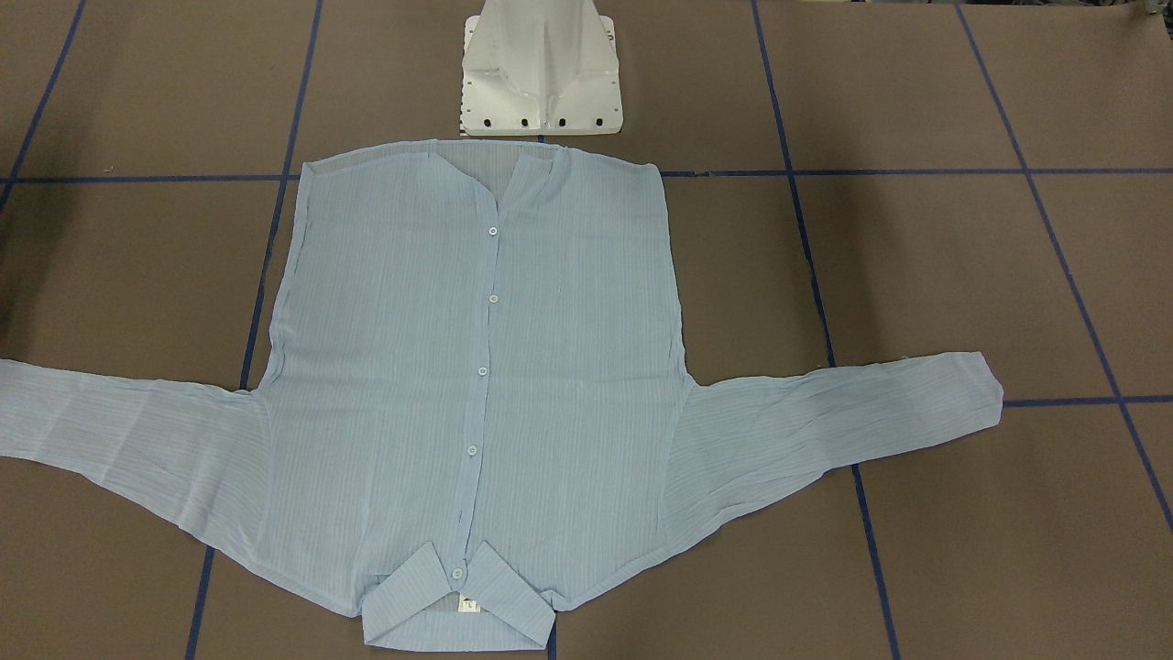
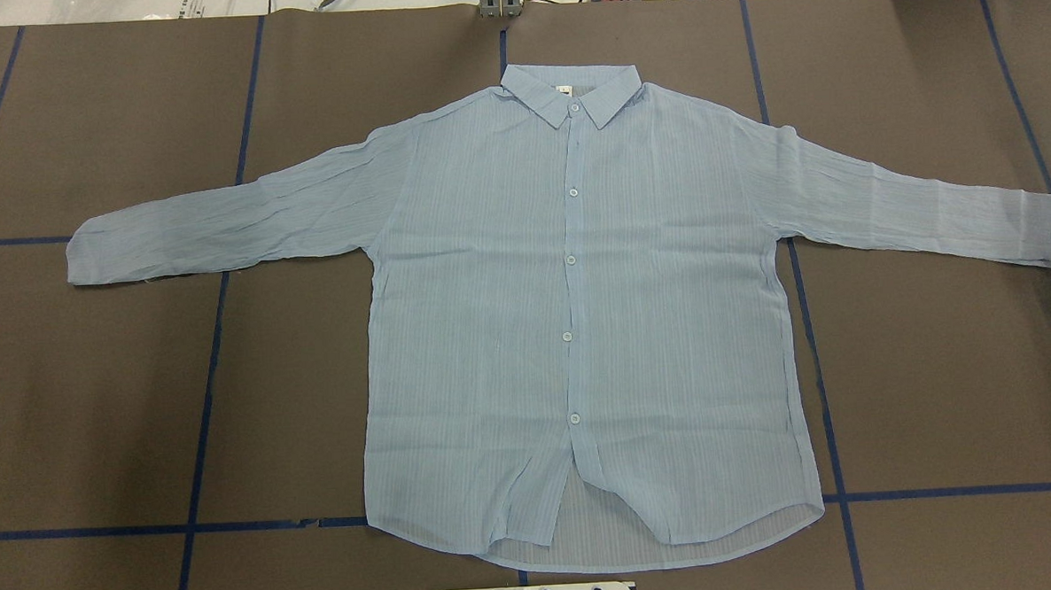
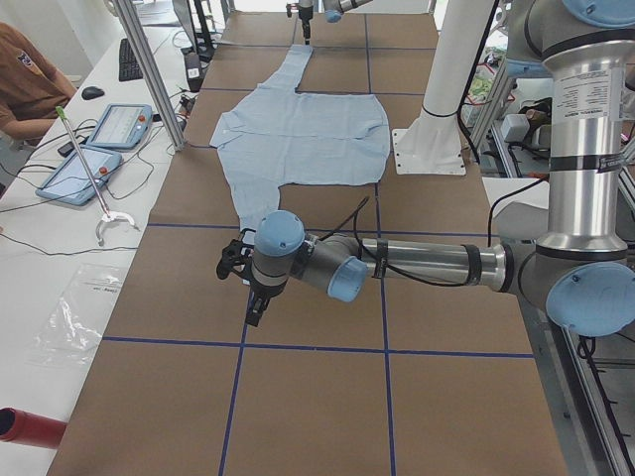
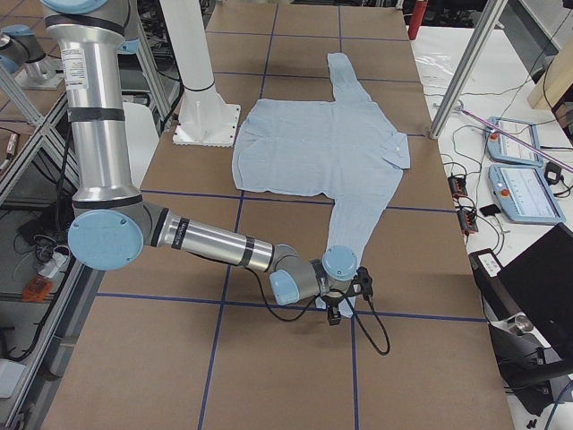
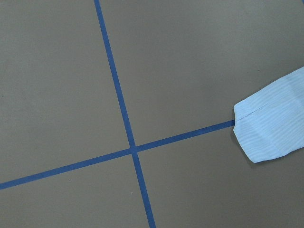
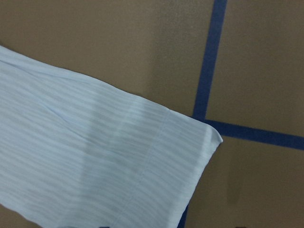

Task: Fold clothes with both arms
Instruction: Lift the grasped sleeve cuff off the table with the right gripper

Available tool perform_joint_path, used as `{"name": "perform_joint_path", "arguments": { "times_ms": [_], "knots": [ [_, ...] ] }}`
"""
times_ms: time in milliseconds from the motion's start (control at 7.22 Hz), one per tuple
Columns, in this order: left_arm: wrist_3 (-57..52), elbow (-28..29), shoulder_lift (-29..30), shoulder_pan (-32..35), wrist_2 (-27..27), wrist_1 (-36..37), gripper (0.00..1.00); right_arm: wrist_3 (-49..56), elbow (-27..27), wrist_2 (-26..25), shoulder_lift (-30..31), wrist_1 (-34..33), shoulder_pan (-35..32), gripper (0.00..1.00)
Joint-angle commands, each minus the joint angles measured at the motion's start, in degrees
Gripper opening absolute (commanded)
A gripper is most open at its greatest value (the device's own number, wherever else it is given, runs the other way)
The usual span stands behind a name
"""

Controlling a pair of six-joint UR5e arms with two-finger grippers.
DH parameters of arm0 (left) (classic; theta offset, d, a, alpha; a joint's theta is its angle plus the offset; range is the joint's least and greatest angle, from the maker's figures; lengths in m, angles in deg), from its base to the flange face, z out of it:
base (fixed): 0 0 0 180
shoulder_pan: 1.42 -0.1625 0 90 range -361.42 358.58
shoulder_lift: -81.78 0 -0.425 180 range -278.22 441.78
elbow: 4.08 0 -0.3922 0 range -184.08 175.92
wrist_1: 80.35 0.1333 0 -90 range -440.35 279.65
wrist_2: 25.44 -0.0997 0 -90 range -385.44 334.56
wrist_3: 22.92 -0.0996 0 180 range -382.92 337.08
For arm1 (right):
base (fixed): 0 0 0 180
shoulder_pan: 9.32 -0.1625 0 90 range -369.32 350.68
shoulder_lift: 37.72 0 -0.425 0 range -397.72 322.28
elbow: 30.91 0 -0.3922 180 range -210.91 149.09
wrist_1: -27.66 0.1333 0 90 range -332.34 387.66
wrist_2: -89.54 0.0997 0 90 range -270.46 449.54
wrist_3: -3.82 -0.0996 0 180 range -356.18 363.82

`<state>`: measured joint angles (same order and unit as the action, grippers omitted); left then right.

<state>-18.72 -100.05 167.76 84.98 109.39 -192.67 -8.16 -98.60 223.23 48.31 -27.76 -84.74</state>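
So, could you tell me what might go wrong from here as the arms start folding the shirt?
1. The cuff by the left arm sits at the edge of the left wrist view, so a straight drop may miss it.
2. The shirt is thin and lies flat on the table; the jaws may pinch only one layer of fabric.
3. The front is unbuttoned at the hem, so it could splay open when lifted.
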Motion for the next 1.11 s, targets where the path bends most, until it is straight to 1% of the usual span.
{"name": "perform_joint_path", "arguments": {
  "times_ms": [0, 277, 415, 554, 692, 831, 969],
  "knots": [
    [-0.2, 0.0, 0.2, 0.0, 0.0, 0.0, 1.00, -1.0, 0.6, 0.0, -0.2, -0.1, 0.7, 0.74],
    [-0.2, 0.0, 0.2, 0.0, 0.0, -0.1, 1.00, -1.1, 1.2, 0.0, -0.2, -0.1, 1.2, 0.61],
    [-0.2, 0.0, 0.2, 0.0, 0.0, -0.1, 1.00, -1.1, 1.2, 0.0, -0.2, -0.2, 1.3, 0.51],
    [-0.1, 0.0, 0.2, 0.0, 0.0, -0.1, 1.00, -1.0, 1.2, 0.0, -0.2, -0.2, 1.5, 0.38],
    [0.0, 0.1, 0.3, 0.0, 0.0, -0.1, 1.00, -1.0, 1.1, 0.0, -0.2, -0.3, 1.5, 0.21],
    [0.0, 0.1, 0.5, 0.0, 0.0, -0.1, 1.00, -0.9, 1.1, 0.1, -0.2, -0.2, 1.5, 0.09],
    [0.1, 0.2, 0.7, 0.0, 0.0, -0.1, 1.00, -1.0, 0.8, 0.3, -0.2, -0.3, 1.5, 0.02]
  ]
}}
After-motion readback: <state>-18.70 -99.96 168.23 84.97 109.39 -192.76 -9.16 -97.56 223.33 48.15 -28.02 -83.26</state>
